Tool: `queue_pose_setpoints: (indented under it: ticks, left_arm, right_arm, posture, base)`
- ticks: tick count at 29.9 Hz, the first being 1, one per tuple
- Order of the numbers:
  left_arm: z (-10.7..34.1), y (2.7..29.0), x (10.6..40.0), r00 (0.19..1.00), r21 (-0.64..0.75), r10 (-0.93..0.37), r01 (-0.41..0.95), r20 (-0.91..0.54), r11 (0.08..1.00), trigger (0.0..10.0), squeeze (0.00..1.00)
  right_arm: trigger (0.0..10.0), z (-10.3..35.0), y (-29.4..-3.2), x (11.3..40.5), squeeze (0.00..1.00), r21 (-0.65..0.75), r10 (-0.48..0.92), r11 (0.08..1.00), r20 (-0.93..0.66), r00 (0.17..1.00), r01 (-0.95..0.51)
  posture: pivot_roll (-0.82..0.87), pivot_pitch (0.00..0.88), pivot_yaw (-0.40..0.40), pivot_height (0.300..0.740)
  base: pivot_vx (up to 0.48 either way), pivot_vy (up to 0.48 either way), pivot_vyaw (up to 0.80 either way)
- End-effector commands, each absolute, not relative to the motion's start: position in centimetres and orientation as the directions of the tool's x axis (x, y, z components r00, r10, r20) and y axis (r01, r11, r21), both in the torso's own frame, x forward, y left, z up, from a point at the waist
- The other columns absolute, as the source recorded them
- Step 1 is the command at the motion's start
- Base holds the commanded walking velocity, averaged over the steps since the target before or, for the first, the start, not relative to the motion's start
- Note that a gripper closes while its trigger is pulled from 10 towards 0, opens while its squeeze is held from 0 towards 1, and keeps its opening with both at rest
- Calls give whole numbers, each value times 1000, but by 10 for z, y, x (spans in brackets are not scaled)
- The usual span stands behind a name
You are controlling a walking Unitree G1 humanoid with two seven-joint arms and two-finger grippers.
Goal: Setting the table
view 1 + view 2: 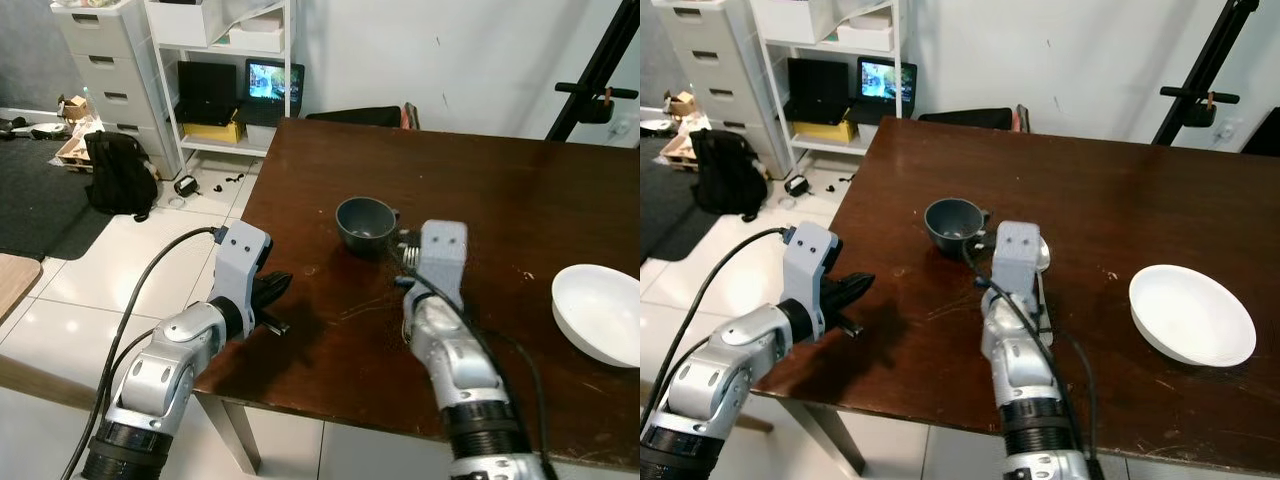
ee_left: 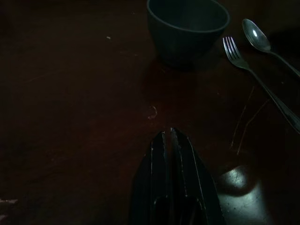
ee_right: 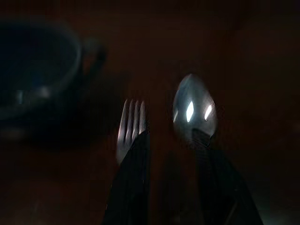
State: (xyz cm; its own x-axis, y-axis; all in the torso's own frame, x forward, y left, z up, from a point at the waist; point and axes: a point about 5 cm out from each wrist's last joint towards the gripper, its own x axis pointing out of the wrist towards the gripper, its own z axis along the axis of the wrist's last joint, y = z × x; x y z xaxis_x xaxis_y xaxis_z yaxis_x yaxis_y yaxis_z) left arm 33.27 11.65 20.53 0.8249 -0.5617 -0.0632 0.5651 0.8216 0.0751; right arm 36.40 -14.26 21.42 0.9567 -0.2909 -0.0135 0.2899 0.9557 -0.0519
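Right end effector (image 3: 171, 178) hovers low over the bench (image 1: 330, 355), fingers parted — fork (image 3: 131, 124) beneath one tip, spoon (image 3: 194, 110) beneath the other, cup (image 1: 364, 222) just beyond. Centre on one utensil before clenching. Left end effector (image 2: 169, 140) is clenched, empty.

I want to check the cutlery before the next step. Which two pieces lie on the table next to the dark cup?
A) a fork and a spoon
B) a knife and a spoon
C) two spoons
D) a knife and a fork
A: the left wrist view shows a fork with tines and a spoon with a round bowl, lying side by side beside the dark cup.
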Motion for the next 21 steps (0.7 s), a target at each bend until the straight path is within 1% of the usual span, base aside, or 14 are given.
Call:
queue_pose_setpoints:
  ticks: [1,3,4,5,7,9,12,15,17,21]
  left_arm:
    - [206,118,331,827,80,-560,563,-59,823,10000,0]
    - [206,115,331,824,75,-564,567,-53,820,10000,0]
    - [206,115,331,824,75,-564,567,-53,820,10000,0]
    - [208,112,332,820,68,-571,572,-43,817,10000,0]
    - [208,110,332,819,64,-573,574,-38,816,10000,0]
    - [210,107,333,818,60,-574,575,-27,816,10000,0]
    - [216,102,335,823,44,-568,567,9,823,10000,0]
    - [220,101,337,833,36,-552,550,35,834,10000,0]
    - [223,99,340,846,31,-530,529,58,848,10000,0]
    - [225,96,341,848,25,-524,524,72,851,10000,0]
  right_arm:
    - [10000,239,-146,361,0,-52,-290,953,131,948,299]
    - [10000,267,-151,357,0,-51,-260,957,289,921,286]
    - [10000,267,-151,357,0,-51,-260,957,289,921,286]
    - [10000,281,-156,354,0,-53,-237,960,371,898,276]
    - [10000,285,-157,353,0,-52,-230,961,390,891,271]
    - [10000,282,-161,354,0,-32,-234,963,385,893,266]
    - [10000,262,-163,357,0,31,-258,965,300,918,261]
    - [10000,257,-160,358,0,51,-236,972,283,930,231]
    - [10000,251,-156,359,0,79,-216,976,269,939,202]
    - [10000,248,-155,360,0,90,-206,978,263,943,189]
  posture:
    - [-23,166,86,740]
    - [-24,165,90,740]
    - [-24,165,90,740]
    - [-27,163,96,740]
    - [-29,162,97,740]
    - [-33,159,101,740]
    - [-43,159,103,740]
    - [-53,154,102,740]
    - [-73,138,87,740]
    - [-75,126,71,740]
  base:
    - [0,0,0]
    - [0,0,0]
    - [0,0,0]
    - [0,0,0]
    - [0,0,0]
    - [0,0,0]
    - [0,0,0]
    - [0,0,0]
    - [0,0,0]
    - [0,0,0]
